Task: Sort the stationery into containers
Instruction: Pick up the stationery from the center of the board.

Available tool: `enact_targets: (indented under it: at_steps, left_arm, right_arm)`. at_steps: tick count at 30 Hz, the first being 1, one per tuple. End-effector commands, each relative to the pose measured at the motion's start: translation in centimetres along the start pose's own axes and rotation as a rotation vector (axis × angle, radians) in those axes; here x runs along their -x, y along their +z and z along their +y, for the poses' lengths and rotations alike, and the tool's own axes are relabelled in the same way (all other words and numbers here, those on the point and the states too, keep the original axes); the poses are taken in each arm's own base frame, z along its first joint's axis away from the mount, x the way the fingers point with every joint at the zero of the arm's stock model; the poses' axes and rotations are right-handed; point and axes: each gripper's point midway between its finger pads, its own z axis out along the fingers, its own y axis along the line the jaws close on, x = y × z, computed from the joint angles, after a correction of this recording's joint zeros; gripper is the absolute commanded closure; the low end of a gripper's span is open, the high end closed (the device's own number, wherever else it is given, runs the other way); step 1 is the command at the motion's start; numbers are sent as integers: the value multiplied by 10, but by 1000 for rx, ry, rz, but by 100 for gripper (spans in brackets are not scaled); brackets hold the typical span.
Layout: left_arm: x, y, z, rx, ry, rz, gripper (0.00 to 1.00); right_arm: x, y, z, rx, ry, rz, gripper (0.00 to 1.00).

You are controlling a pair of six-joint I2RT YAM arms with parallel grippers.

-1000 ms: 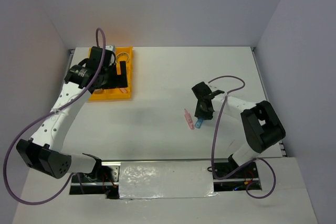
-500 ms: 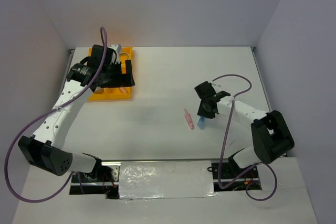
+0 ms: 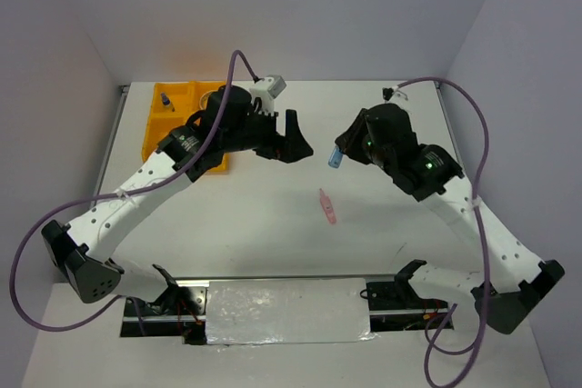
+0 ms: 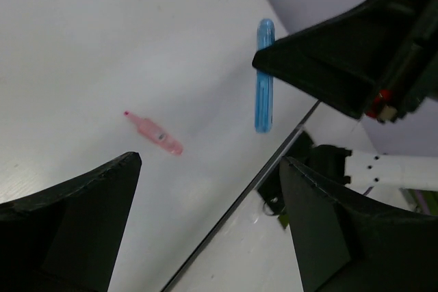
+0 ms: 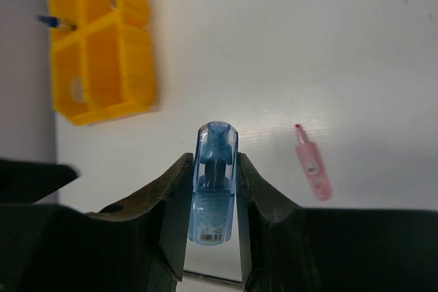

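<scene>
My right gripper (image 5: 213,160) is shut on the blue piece (image 5: 215,189), a clear blue capped stick held upright above the table; from above the blue piece (image 3: 335,157) hangs right of centre. One pink tapered piece (image 3: 326,206) lies on the table below it, also seen as the pink piece (image 5: 313,166) (image 4: 155,134). My left gripper (image 3: 289,140) stands open in mid-table, facing the blue piece (image 4: 264,76), with nothing between its fingers (image 4: 102,189). The orange-yellow tray (image 3: 186,93) sits at the back left, partly hidden by my left arm.
A small blue-capped item (image 5: 49,20) rests in a far compartment of the tray (image 5: 102,29). Grey walls close the table on the left, back and right. The arm bases and cables stand along the near edge (image 3: 282,302).
My right gripper closed on the blue piece and lifted it up and back from beside the pink piece. My left arm swung from over the tray to mid-table.
</scene>
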Motion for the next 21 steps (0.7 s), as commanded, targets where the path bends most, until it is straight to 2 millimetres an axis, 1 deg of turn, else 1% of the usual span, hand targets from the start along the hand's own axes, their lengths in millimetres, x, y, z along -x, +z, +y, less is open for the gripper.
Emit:
enact_targets:
  at_steps: [1, 2, 3, 4, 5, 7, 11, 12, 14, 16, 20, 21]
  left_arm:
    - [43, -3, -53, -173, -22, -211, 5]
    - [46, -2, -55, -166, -18, -224, 6]
    - [45, 5, -54, -151, -18, -218, 6]
    - [46, 8, -53, -133, -9, -218, 8]
    - [46, 14, -52, -105, -8, -206, 8]
    - [45, 18, -51, -96, -6, -195, 11]
    - [41, 28, -60, -123, -6, -169, 17]
    - [40, 29, -63, -136, -12, -166, 21]
    - [37, 32, -68, -152, -13, -162, 22]
    - [35, 33, -75, -177, -14, -162, 28]
    - [31, 40, -77, -197, -23, -143, 32]
    - [32, 40, -82, -221, -33, -149, 32]
  right_arm:
    - [22, -37, 21, 68, 67, -68, 100]
    - [25, -43, 26, 86, 73, -76, 100]
    - [26, -48, 30, 98, 77, -84, 100]
    - [32, -54, 35, 112, 82, -100, 100]
    - [33, -57, 34, 109, 79, -104, 100]
    - [37, -62, 38, 116, 73, -114, 100]
    - [40, -66, 35, 98, 65, -123, 100]
    - [42, -66, 33, 87, 66, -133, 100]
    - [45, -67, 33, 86, 68, -142, 100]
    - [46, -68, 35, 90, 62, -143, 100]
    - [50, -69, 41, 109, 57, -146, 100]
    - [50, -68, 41, 108, 51, -146, 100]
